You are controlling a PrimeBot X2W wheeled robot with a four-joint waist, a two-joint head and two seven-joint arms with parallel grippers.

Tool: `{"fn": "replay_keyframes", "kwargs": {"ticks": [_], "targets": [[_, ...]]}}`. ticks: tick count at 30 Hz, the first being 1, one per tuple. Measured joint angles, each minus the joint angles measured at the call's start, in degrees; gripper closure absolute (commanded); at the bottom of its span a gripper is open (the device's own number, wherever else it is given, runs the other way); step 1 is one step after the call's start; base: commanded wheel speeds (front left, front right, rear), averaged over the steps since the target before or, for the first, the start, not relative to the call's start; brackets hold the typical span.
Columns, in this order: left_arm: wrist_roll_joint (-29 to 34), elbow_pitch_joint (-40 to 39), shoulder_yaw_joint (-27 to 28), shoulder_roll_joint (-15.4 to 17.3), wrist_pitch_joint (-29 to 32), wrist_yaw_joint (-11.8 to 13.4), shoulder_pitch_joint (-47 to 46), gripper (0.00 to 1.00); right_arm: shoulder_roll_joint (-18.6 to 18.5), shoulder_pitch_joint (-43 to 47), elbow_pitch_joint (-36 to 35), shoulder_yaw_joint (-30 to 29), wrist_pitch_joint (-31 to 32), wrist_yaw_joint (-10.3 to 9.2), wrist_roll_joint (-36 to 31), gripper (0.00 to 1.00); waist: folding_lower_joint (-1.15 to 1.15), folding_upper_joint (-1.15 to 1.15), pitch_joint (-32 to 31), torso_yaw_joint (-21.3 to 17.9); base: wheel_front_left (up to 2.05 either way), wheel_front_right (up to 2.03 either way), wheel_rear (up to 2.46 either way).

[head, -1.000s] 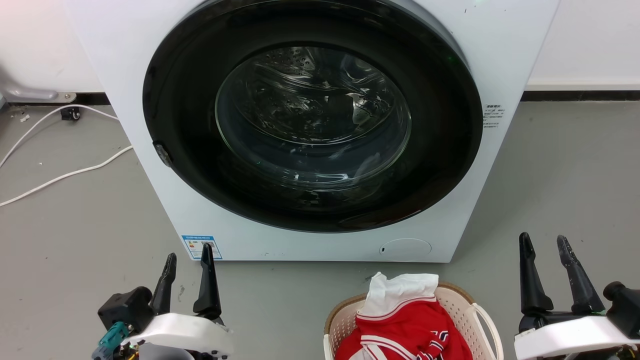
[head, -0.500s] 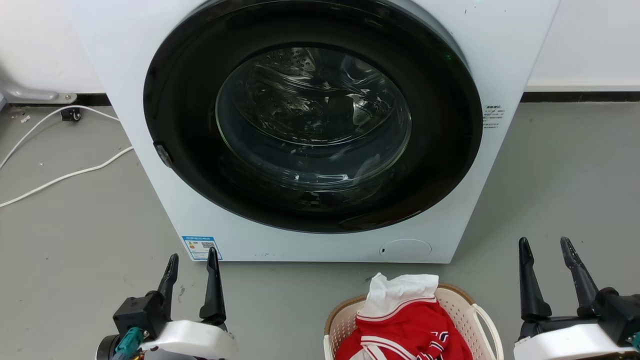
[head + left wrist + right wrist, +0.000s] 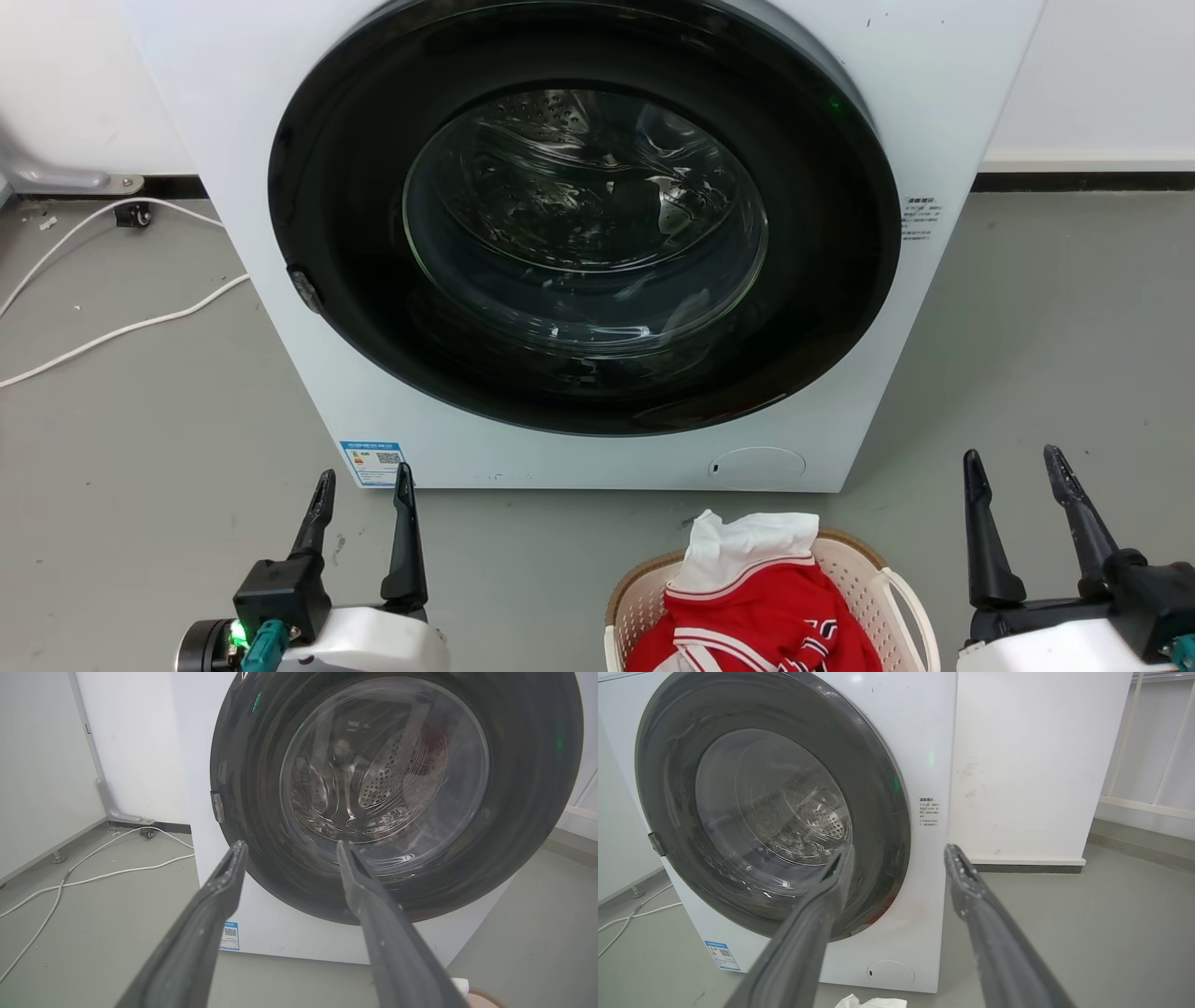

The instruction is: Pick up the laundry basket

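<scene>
The basket [image 3: 864,581] stands on the floor [image 3: 140,448] just in front of the washer [image 3: 560,457], at the bottom edge of the head view, between the two claws and nearer to the right one. It is thin plastic with holes in the wall, so I judge it light and a little flexible, not fragile. The red and white clothes [image 3: 747,616] inside are soft and add little weight, but they rise above the brown rim [image 3: 845,539] and could slide out if the basket tips.

The best place to hold is probably the loop handle [image 3: 921,605] on its right side. The opposite side is cut by the picture edge, and I cannot tell whether it has a handle.

The left claw [image 3: 364,474] and the right claw [image 3: 1012,455] both hover over the floor, fingers fully open and holding nothing.

The washer, with its door closed, is close behind the basket, so there is little room on that side. A white cable [image 3: 112,327] lies on the floor well to the left, out of the way.
</scene>
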Motion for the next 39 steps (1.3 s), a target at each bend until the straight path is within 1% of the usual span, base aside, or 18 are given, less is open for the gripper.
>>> {"fn": "replay_keyframes", "kwargs": {"ticks": [17,27,39], "targets": [[6.10,-0.34,-0.33,0.03,-1.60,0.62,1.03,0.00,-0.03,1.13,-0.05,0.08,-1.85,0.00,-3.03,0.00,0.00,0.00,0.05,-0.03,0.00,0.00,0.00],[5.55,-0.15,-0.36,0.03,-1.75,0.68,1.08,0.00,-0.03,1.25,0.36,0.11,-1.86,0.00,-1.48,0.00,0.00,0.00,0.06,0.07,0.00,0.00,0.00],[5.45,-0.01,-0.34,0.03,-1.75,0.69,1.08,0.00,-0.03,1.25,0.51,0.51,-1.87,0.00,-1.31,0.00,0.00,0.00,0.16,0.08,0.00,0.00,0.00]]}}
